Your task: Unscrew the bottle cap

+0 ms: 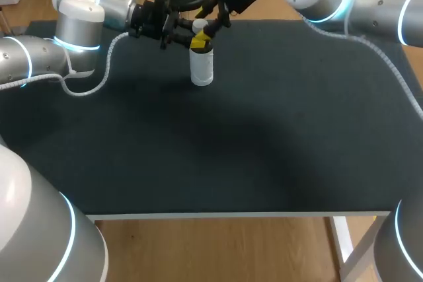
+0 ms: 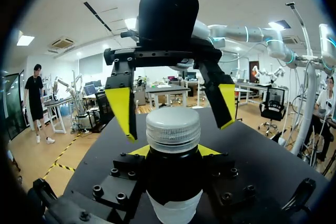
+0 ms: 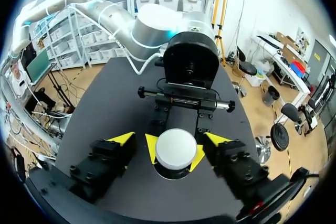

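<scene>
- Head view: the bottle is standing upright on the table's dark matte top. Its long axis is running vertical and its cap is pointing up. The body is showing as a smooth white cylinder under a dark shoulder.
- The left gripper is sitting level at the bottle's left and clamping its neck. The right gripper is hanging at the cap, on the bottle's far right side.
- Left wrist view: the left gripper's two yellow tips are pressing the bottle's glossy dark neck from both sides, just under the cap. The cap is showing fine ribbing around its pale round rim.
- The right gripper is straddling the cap with jaws spread, its yellow tips standing clear on either side.
- Right wrist view: the cap is showing as a flat pale disc facing straight up. It is sitting between the right gripper's parted fingers, and neither finger is touching it.
</scene>
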Tool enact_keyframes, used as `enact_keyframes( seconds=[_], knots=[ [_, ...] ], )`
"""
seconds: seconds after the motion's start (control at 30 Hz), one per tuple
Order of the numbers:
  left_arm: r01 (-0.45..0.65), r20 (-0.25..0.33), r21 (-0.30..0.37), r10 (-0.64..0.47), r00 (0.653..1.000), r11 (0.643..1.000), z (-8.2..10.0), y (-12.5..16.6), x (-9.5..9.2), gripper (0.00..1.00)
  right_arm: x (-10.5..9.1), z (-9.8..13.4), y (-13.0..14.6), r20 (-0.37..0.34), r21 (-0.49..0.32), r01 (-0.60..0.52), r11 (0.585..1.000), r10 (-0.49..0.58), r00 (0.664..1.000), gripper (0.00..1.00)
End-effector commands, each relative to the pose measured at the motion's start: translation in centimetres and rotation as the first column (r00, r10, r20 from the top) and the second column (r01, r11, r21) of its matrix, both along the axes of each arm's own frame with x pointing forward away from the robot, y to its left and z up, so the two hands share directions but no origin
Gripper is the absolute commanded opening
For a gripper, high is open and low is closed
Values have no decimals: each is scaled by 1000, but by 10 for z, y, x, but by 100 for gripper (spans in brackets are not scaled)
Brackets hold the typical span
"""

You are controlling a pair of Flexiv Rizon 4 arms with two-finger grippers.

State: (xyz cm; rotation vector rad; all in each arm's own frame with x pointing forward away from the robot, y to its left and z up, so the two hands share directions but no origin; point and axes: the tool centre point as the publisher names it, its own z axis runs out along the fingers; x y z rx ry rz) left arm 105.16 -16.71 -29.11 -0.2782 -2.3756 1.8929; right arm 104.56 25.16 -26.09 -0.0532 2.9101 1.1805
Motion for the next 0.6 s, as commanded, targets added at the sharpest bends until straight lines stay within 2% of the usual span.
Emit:
enact_keyframes(
  seconds=[0.03, 0.2, 0.37, 0.47, 0.53, 0.6],
  knots=[
    [2, -1, 0, -2, 1000, 1000, 0, 0, 1, 0, 1, 1, -1, -3, -1, -6, 1000, 6, 1000, 56],
    [2, -1, 0, -2, 1000, 1000, 0, 0, 1, 0, 1, 2, -1, -3, 0, -8, 1000, 8, 1000, 68],
    [2, -1, 0, -2, 1000, 1000, 0, 0, 1, 0, 2, 3, -2, -2, 1, -12, 1000, 12, 1000, 61],
    [2, -1, 0, -2, 1000, 1000, 0, 0, 1, 0, 1, 3, -2, -2, 1, -18, 1000, 18, 1000, 48],
    [2, -1, 0, -2, 1000, 1000, 0, 0, 1, 0, 1, 3, -2, -3, 2, -20, 1000, 20, 1000, 27],
    [2, -1, 0, -2, 1000, 1000, 0, 0, 1, 0, 1, 2, -2, -6, 1, -23, 1000, 23, 1000, 11]
  ],
)
